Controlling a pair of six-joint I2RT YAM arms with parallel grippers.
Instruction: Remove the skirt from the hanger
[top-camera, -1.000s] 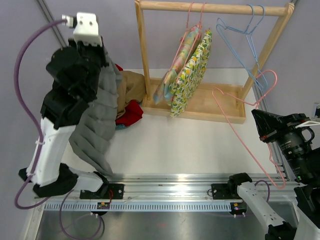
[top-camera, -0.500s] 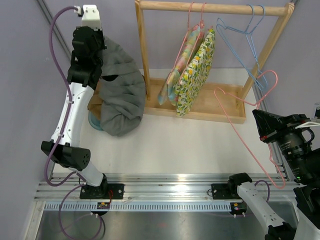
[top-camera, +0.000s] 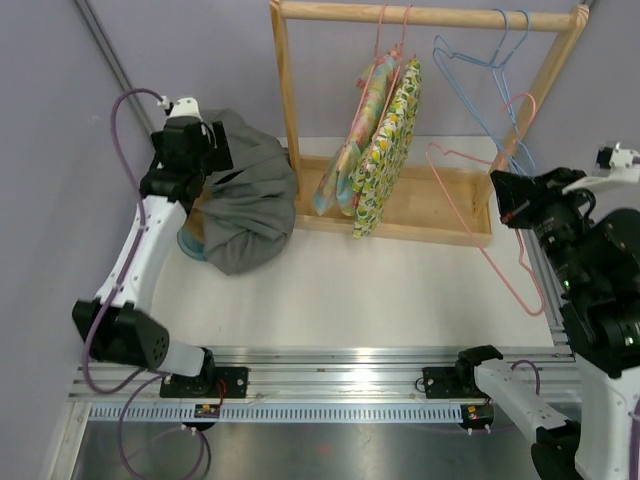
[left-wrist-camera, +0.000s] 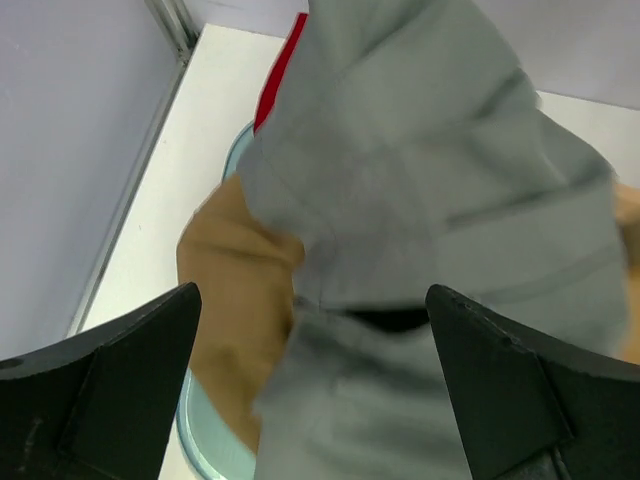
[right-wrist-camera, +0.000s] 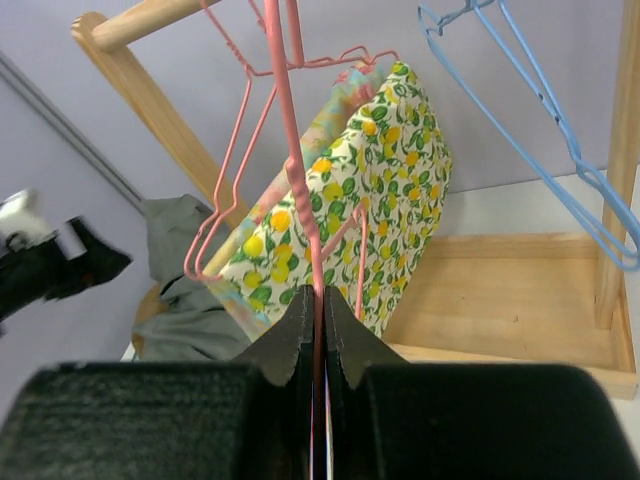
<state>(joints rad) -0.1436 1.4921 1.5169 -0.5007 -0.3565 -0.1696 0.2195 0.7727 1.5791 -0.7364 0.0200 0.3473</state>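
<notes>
Skirt (left-wrist-camera: 430, 200) between wide-apart left jaws, over tan garment (left-wrist-camera: 235, 290).

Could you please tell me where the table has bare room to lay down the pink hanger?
The wide white stretch of table between the rack, the grey skirt and the metal rail in front is bare. The rear left corner is crowded with heaped clothes, and printed garments hang low inside the rack.

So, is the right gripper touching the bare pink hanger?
Touching. The right wrist view shows it: the wire of the bare pink hanger passes between the fingers of the right gripper, and they are shut on it.
</notes>
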